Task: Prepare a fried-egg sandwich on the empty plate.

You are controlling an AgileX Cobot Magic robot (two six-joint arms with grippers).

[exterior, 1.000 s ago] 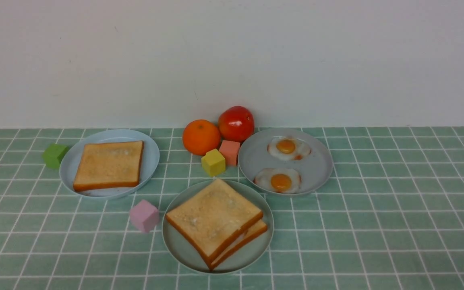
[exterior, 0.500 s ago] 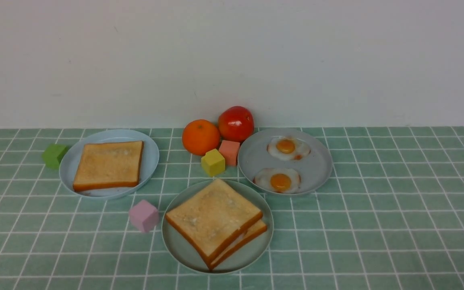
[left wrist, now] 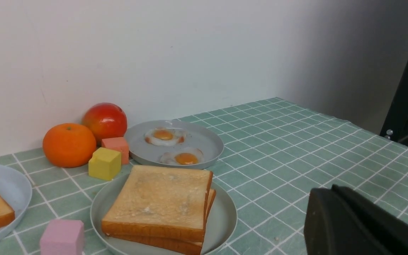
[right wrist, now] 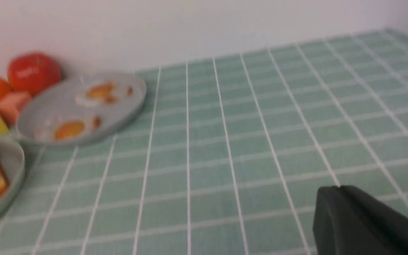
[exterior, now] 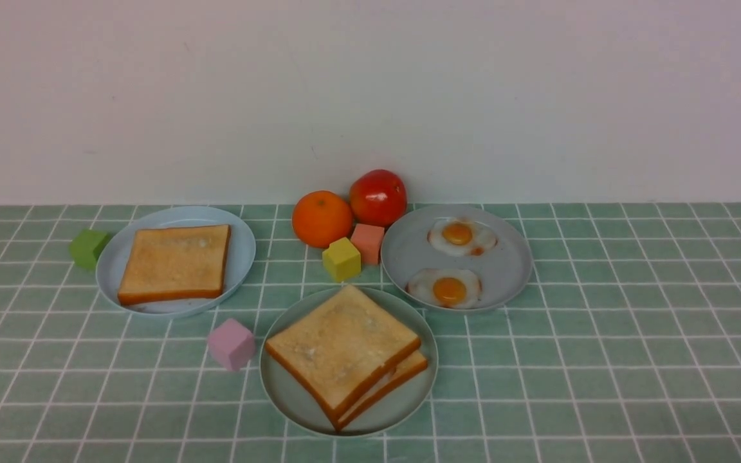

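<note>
Fried-egg sandwich (exterior: 347,354) parts are seen as two square golden-brown toast slices with darker crust edges, stacked slightly askew, the upper slice turned a little off the lower; whether an egg lies between them cannot be told. The stack rests on the round, flat, pale mint-green plate (exterior: 287,399) at the near middle of the green tiled table (exterior: 602,360).

Three plates are counted: the mint-green one, a round light-blue plate (exterior: 242,247) on the left and a round bluish-grey plate (exterior: 512,263) on the right. Three toast slices are counted: two in the stack and a single square toast slice (exterior: 174,263) lying flat on the light-blue plate. Two white fried eggs with orange yolks (exterior: 451,288) lie apart on the bluish-grey plate. Four small cubes are counted: a green cube (exterior: 88,248) just beside the light-blue plate, a pink cube (exterior: 231,344) just beside the mint-green plate, and a yellow cube (exterior: 341,259) touching a salmon cube (exterior: 367,243) between the plates. One orange (exterior: 321,218) and one red tomato (exterior: 377,197) sit side by side near the wall.

Only a dark part of the left tool (left wrist: 352,223) is shown in the left wrist view, and of the right tool (right wrist: 360,223) in the right wrist view; both are closed and nothing is gripped.
</note>
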